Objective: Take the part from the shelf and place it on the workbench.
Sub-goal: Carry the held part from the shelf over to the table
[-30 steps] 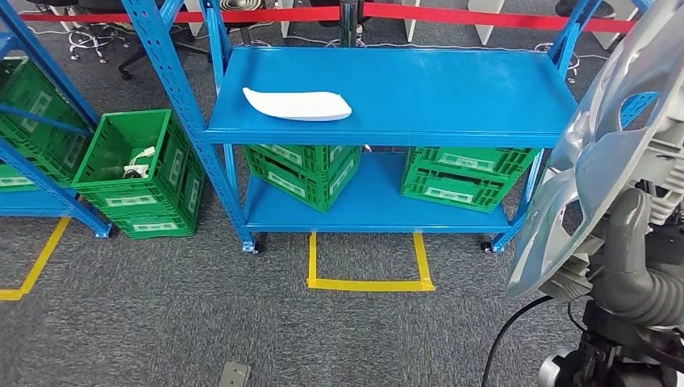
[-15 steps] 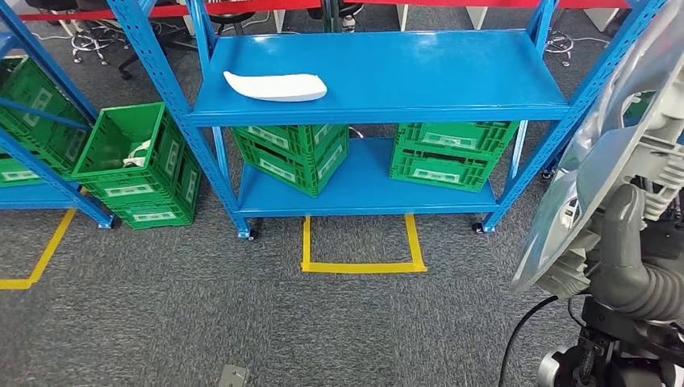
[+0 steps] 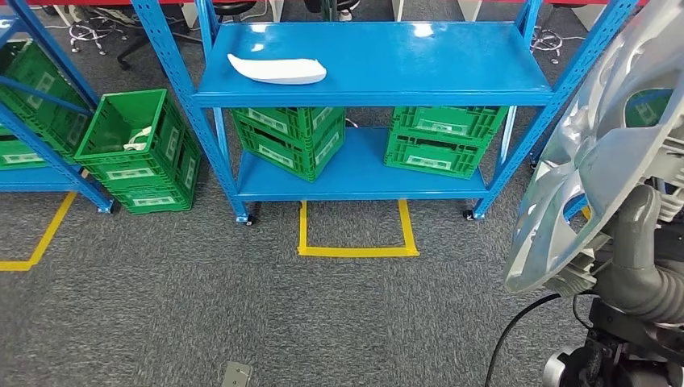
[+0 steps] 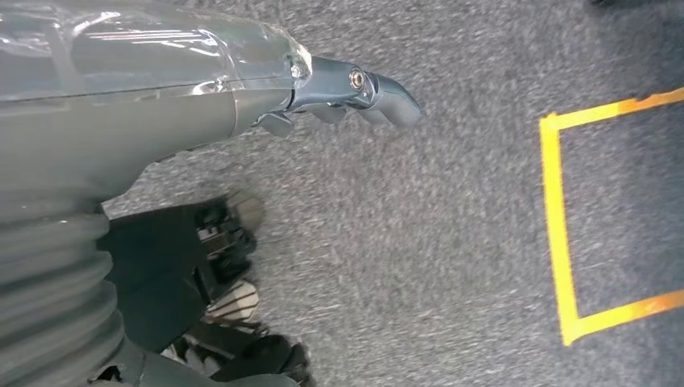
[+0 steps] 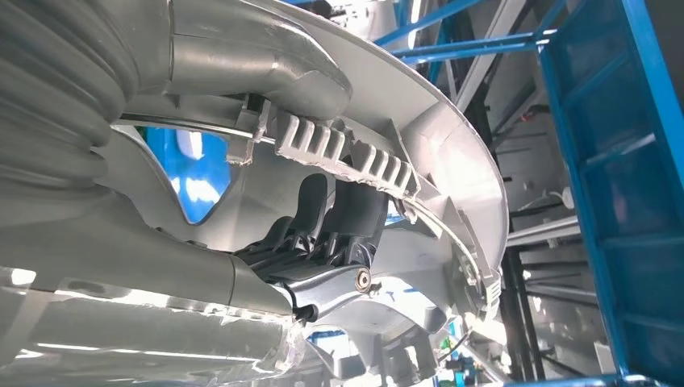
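The right robot hand grips the silver wheel cover at the right edge of the head view, clear of the blue shelf. The left robot hand hangs with nothing in it, fingers loosely extended. Keep the cover's rim clamped and its face upright during the carry; the bench is out of frame.

I see a silver hubcap with cut-out openings, gripped by my grey right hand, whose darker fingers show against its pale ribbed back. The shelf is bright blue, holding a white part and green lattice-sided crates with pale labels. Yellow tape outlines a square on speckled dark grey carpet, and my left hand is grey.
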`<state>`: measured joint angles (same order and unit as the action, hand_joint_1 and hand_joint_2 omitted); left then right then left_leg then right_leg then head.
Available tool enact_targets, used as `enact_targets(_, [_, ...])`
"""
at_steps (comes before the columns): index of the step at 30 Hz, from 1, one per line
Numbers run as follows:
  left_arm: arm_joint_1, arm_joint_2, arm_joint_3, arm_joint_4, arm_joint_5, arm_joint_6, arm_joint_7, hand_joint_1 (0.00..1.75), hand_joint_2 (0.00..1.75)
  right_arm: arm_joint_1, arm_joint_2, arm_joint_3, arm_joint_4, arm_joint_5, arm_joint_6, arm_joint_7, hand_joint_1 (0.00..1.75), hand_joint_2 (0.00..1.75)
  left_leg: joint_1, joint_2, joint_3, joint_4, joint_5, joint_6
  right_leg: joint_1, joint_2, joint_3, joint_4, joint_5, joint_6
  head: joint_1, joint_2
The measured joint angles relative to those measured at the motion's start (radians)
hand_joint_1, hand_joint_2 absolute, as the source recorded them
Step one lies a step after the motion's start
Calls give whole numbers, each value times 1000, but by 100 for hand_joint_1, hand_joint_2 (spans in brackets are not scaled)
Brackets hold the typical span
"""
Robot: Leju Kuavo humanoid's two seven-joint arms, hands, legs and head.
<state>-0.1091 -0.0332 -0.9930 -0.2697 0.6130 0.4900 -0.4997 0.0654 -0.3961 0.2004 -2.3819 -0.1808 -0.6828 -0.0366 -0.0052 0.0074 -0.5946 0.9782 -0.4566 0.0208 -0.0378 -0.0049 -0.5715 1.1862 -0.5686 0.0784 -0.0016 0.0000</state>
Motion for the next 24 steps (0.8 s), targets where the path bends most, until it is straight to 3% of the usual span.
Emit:
enact_targets(1, [0,0,0,0,0,-1,3,0,175,0,0,-2,0,-1,0,0,175,175,3,1,-19,14,4,-7,-6,2,46,-66,14,11,5,0])
enact_targets(3, [-1,0,-1,1,0,-4,9,0,175,0,-1,-6,0,-4,0,-2,175,175,4,3,-48,39,14,-22,-11,8,109,-174,3,8,16,0])
enact_targets(4, [-1,1,-2,2,0,-4,12,0,175,2,-1,-7,0,-6,0,-2,175,175,3,4,-58,45,23,-30,-8,10,117,-195,-8,-1,19,0])
enact_targets(6, [0,2,-3,4,0,-7,16,0,175,4,-1,-8,0,-7,0,-3,175,175,4,5,-70,49,35,-44,-5,7,99,-191,-2,-29,15,0])
enact_targets(7, [1,3,-4,5,0,-9,19,0,175,5,-1,-7,0,-6,0,-2,175,175,6,5,-78,58,19,-50,-4,4,88,-187,7,-41,12,0])
enact_targets(8, [1,4,-5,6,0,-11,21,0,175,5,-1,-7,0,-3,0,0,175,175,8,3,-87,83,-17,-54,-4,1,75,-186,17,-54,7,0])
enact_targets(11, [0,4,-8,8,1,-17,25,0,175,7,-1,-7,0,8,0,13,175,175,12,-5,-113,246,-174,-59,5,-6,33,-183,49,-76,-6,0])
enact_targets(12, [0,4,-8,8,1,-18,26,0,175,8,0,-7,0,10,0,17,175,175,13,-7,-111,293,-193,-57,9,-7,18,-182,60,-78,-8,0])
enact_targets(13, [-1,4,-9,8,2,-19,26,0,175,9,0,-6,0,12,0,19,175,175,12,-8,-99,318,-185,-54,14,-8,2,-180,72,-80,-9,0])
enact_targets(14, [-1,4,-9,8,2,-20,27,0,175,10,0,-6,0,13,0,20,175,175,11,-8,-74,315,-157,-47,19,-8,-14,-178,83,-81,-10,0])
enact_targets(16, [-2,4,-10,8,4,-21,27,0,175,11,0,-6,0,13,0,21,175,175,3,-11,23,221,-109,-25,27,-7,-42,-175,106,-81,-10,0])
enact_targets(18, [-5,5,-10,8,5,-21,27,0,175,12,0,-6,0,13,0,21,175,175,-11,-14,139,67,-120,-5,32,-8,-56,-175,127,-76,-10,0])
enact_targets(19, [-7,5,-10,8,5,-21,27,0,175,13,0,-6,0,13,0,21,175,175,-16,-17,172,14,-132,0,31,-9,-60,-177,139,-72,-9,0])
enact_targets(21, [-8,4,-10,8,6,-22,28,0,175,15,-1,-6,0,13,0,22,175,175,-19,-20,178,-25,-129,2,29,-11,-71,-183,161,-63,-10,0])
enact_targets(22, [-7,4,-10,8,6,-22,29,0,175,16,-2,-6,0,13,0,22,175,175,-18,-20,167,-28,-117,6,28,-10,-80,-179,153,-58,-10,0])
enact_targets(23, [-6,3,-10,8,7,-23,30,0,175,18,-3,-6,0,13,0,22,175,175,-16,-19,154,-32,-103,12,27,-8,-91,-161,124,-54,-8,0])
enact_targets(24, [-5,3,-10,8,8,-24,30,0,175,19,-4,-6,0,13,0,22,175,175,-14,-18,140,-35,-89,17,27,-6,-103,-124,76,-49,-6,0])
